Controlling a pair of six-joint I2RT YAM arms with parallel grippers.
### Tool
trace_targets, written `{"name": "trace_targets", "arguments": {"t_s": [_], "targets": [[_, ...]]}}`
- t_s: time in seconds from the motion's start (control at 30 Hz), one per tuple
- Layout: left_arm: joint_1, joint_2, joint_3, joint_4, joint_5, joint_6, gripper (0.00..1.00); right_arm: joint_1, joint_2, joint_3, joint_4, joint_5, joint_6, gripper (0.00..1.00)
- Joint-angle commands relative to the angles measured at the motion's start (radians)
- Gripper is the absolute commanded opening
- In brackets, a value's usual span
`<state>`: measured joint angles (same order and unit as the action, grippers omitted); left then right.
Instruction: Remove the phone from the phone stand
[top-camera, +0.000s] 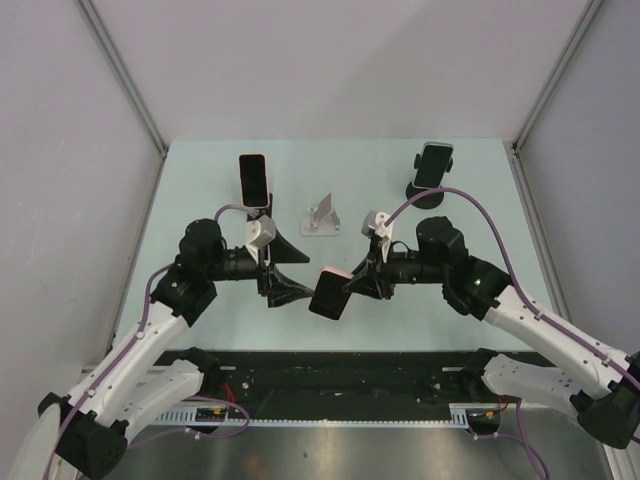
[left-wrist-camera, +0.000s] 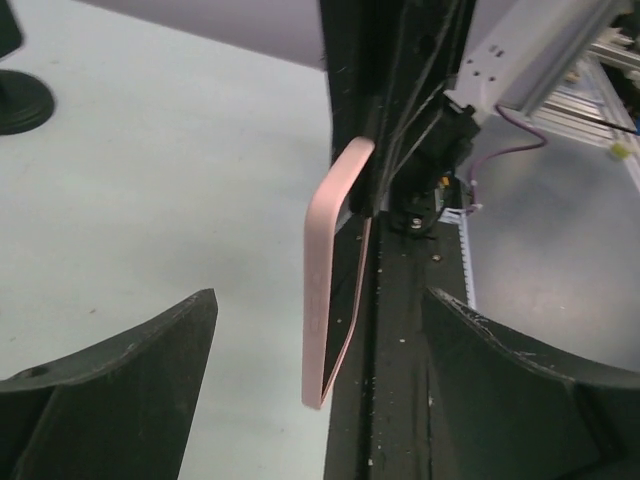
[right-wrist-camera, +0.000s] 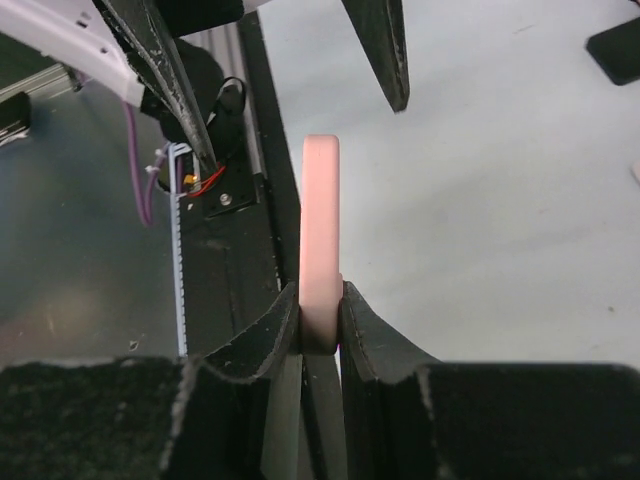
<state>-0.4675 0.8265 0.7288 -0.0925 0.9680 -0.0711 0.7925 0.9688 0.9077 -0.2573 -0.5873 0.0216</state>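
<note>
My right gripper (top-camera: 352, 284) is shut on one end of a phone in a pink case (top-camera: 329, 294), holding it in the air over the near middle of the table. In the right wrist view the phone's pink edge (right-wrist-camera: 320, 220) stands pinched between both pads. My left gripper (top-camera: 305, 275) is open, facing the phone from the left. In the left wrist view the phone (left-wrist-camera: 322, 300) hangs edge-on between the wide-apart fingers (left-wrist-camera: 120, 390), touching neither. A small silver phone stand (top-camera: 322, 217) sits bare on the table behind the grippers.
Another phone with a pink rim (top-camera: 253, 180) is propped on a black stand at the back left. A dark phone (top-camera: 434, 163) rests on a black round-based stand (top-camera: 422, 195) at the back right. Black rails and cabling (top-camera: 330, 380) run along the near table edge.
</note>
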Motion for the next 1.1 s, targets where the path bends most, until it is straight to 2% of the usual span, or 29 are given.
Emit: {"name": "trace_targets", "arguments": {"t_s": [0.0, 0.23, 0.33, 0.37, 0.43, 0.47, 0.53, 0.57, 0.6, 0.63, 0.67, 0.73, 0.77, 0.8, 0.83, 0.87, 0.93, 1.07], "targets": [[-0.037, 0.013, 0.008, 0.01, 0.114, 0.062, 0.88, 0.016, 0.027, 0.014, 0.141, -0.144, -0.018, 0.0], [-0.053, 0.062, -0.006, 0.01, 0.167, 0.024, 0.79, 0.045, 0.084, 0.016, 0.204, -0.181, -0.011, 0.0], [-0.066, 0.075, -0.014, 0.01, 0.167, 0.017, 0.69, 0.05, 0.099, 0.016, 0.225, -0.192, -0.003, 0.0], [-0.068, 0.082, -0.015, 0.01, 0.17, 0.013, 0.6, 0.05, 0.1, 0.016, 0.233, -0.193, -0.002, 0.0], [-0.068, 0.088, -0.019, 0.01, 0.189, -0.001, 0.47, 0.051, 0.102, 0.017, 0.24, -0.194, -0.002, 0.0], [-0.069, 0.086, -0.019, 0.008, 0.192, -0.001, 0.28, 0.051, 0.102, 0.016, 0.242, -0.194, -0.002, 0.0], [-0.069, 0.08, -0.017, 0.008, 0.181, 0.001, 0.06, 0.053, 0.1, 0.016, 0.242, -0.192, -0.005, 0.0], [-0.069, 0.068, -0.016, 0.01, 0.167, 0.004, 0.0, 0.051, 0.102, 0.016, 0.242, -0.187, -0.005, 0.0], [-0.068, 0.062, -0.016, 0.008, 0.166, 0.007, 0.0, 0.053, 0.102, 0.016, 0.24, -0.184, -0.002, 0.03], [-0.068, 0.059, -0.012, 0.008, 0.155, 0.005, 0.0, 0.051, 0.102, 0.016, 0.24, -0.181, 0.001, 0.09], [-0.068, 0.048, -0.009, 0.008, 0.12, 0.001, 0.0, 0.051, 0.102, 0.016, 0.239, -0.169, 0.003, 0.26], [-0.066, 0.043, -0.008, 0.008, 0.069, -0.009, 0.0, 0.051, 0.093, 0.016, 0.239, -0.151, 0.009, 0.45], [-0.063, 0.04, -0.006, 0.007, 0.017, -0.025, 0.0, 0.051, 0.091, 0.016, 0.237, -0.128, 0.011, 0.6], [-0.063, 0.04, 0.0, 0.007, -0.014, -0.035, 0.0, 0.051, 0.087, 0.016, 0.234, -0.112, 0.012, 0.66], [-0.062, 0.04, 0.001, 0.008, -0.049, -0.05, 0.0, 0.053, 0.076, 0.016, 0.233, -0.097, 0.018, 0.8], [-0.056, 0.039, 0.003, 0.008, -0.092, -0.076, 0.0, 0.051, 0.071, 0.014, 0.228, -0.048, 0.021, 0.88], [-0.051, 0.028, 0.009, 0.011, -0.201, -0.105, 0.0, 0.051, 0.058, 0.014, 0.221, 0.015, 0.034, 1.0], [-0.033, -0.007, 0.017, 0.033, -0.388, -0.229, 0.0, 0.062, 0.033, 0.008, 0.234, 0.237, 0.067, 1.0]]}}
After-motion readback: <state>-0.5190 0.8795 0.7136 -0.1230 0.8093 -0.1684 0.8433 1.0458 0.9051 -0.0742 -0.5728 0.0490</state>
